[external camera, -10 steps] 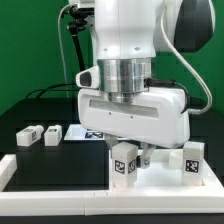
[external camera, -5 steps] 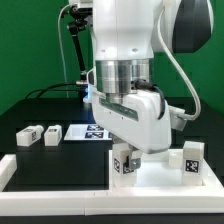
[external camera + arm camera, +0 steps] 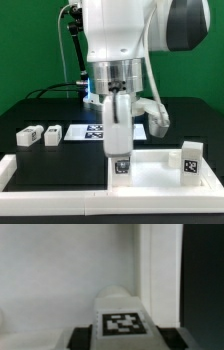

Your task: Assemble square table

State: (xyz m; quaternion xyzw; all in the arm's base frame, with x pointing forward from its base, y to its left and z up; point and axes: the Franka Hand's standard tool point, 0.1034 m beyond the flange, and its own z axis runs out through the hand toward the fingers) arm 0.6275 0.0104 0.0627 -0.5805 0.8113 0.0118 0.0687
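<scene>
The white square table top [image 3: 160, 172] lies at the front right, rim up. My gripper [image 3: 120, 160] hangs straight down over its near left corner, shut on an upright white leg [image 3: 120, 166] with its tag facing the camera. In the wrist view that leg [image 3: 122, 319] stands between my dark fingers [image 3: 82, 338] over the white top [image 3: 50, 274]. A second leg [image 3: 192, 160] stands upright at the top's right corner. Two more legs [image 3: 28, 137] [image 3: 50, 133] lie on the black table at the left.
The marker board [image 3: 84, 131] lies flat behind the gripper. A low white border rail [image 3: 55, 196] runs along the front and the left side. In the exterior view's left background are cables and a stand [image 3: 70, 40].
The wrist has turned about its vertical axis, from broadside to edge-on toward the camera. The held leg stays at the same corner and has turned with it.
</scene>
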